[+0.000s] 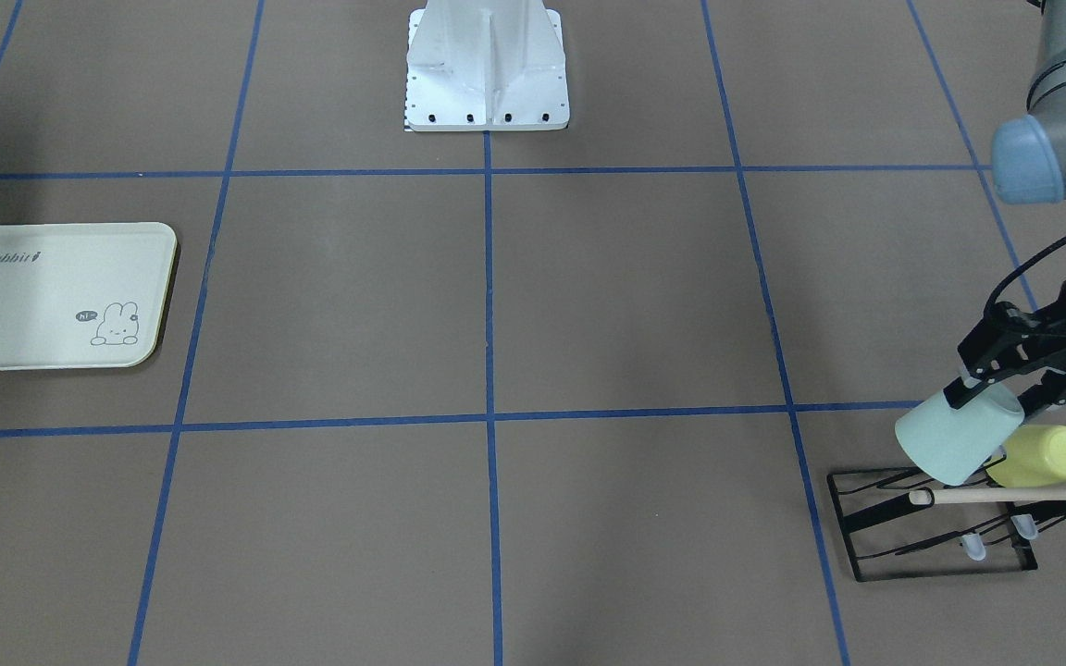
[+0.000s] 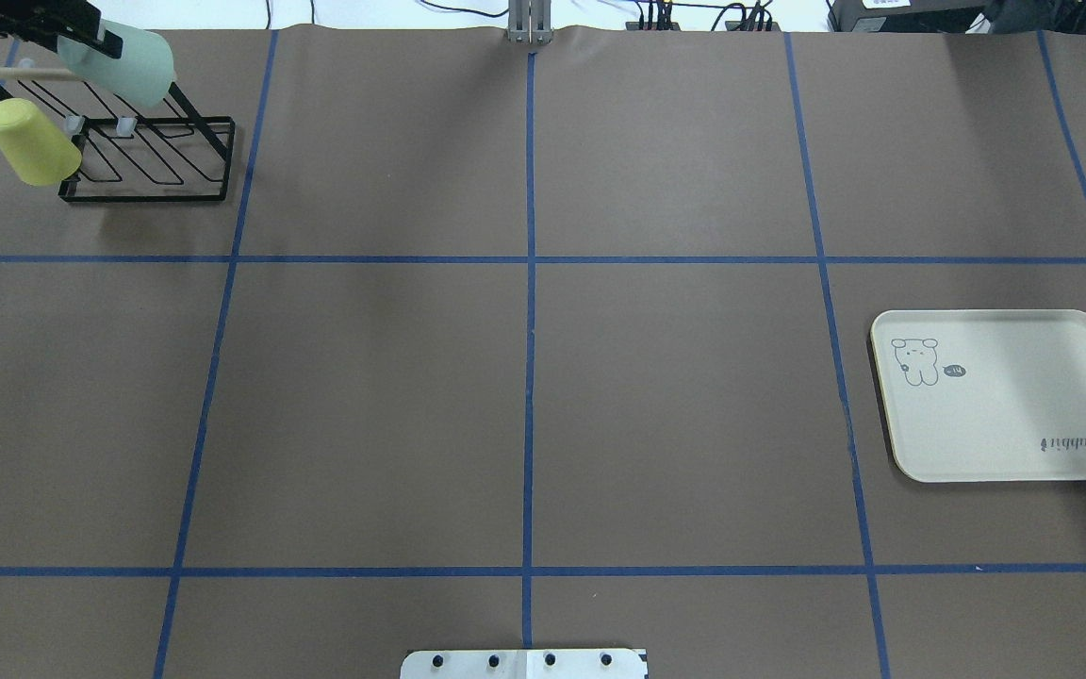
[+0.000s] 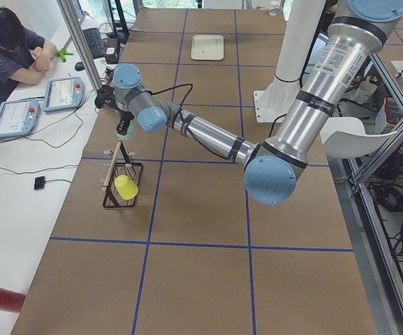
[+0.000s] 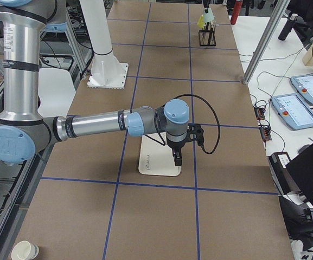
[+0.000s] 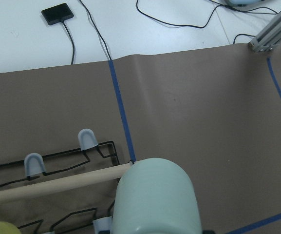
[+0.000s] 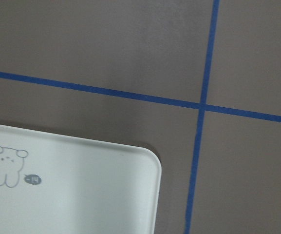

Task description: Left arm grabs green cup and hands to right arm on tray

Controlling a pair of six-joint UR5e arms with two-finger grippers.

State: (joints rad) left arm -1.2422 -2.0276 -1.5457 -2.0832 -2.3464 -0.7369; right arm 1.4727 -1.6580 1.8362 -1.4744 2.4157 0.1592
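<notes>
The green cup [image 1: 954, 446] is a pale mint tumbler, tilted with its rim toward the table's middle, held just above the black wire rack [image 1: 931, 541]. My left gripper [image 1: 985, 407] is shut on the cup's base end, with one black finger lying over the outer wall. It shows the same way in the overhead view [image 2: 95, 42], and the cup [image 5: 157, 200] fills the bottom of the left wrist view. The tray [image 1: 52, 296] lies flat and bare at the other end of the table. My right gripper [image 4: 176, 158] hangs over the tray's [image 4: 159, 162] edge; it is open.
A yellow-green cup [image 1: 1047, 456] sits tilted on the rack beside the mint one. A wooden dowel [image 1: 1014, 495] runs along the rack's top. The white robot base [image 1: 487, 69] stands at the table's robot side. An operator [image 3: 9, 42] sits at the side desk.
</notes>
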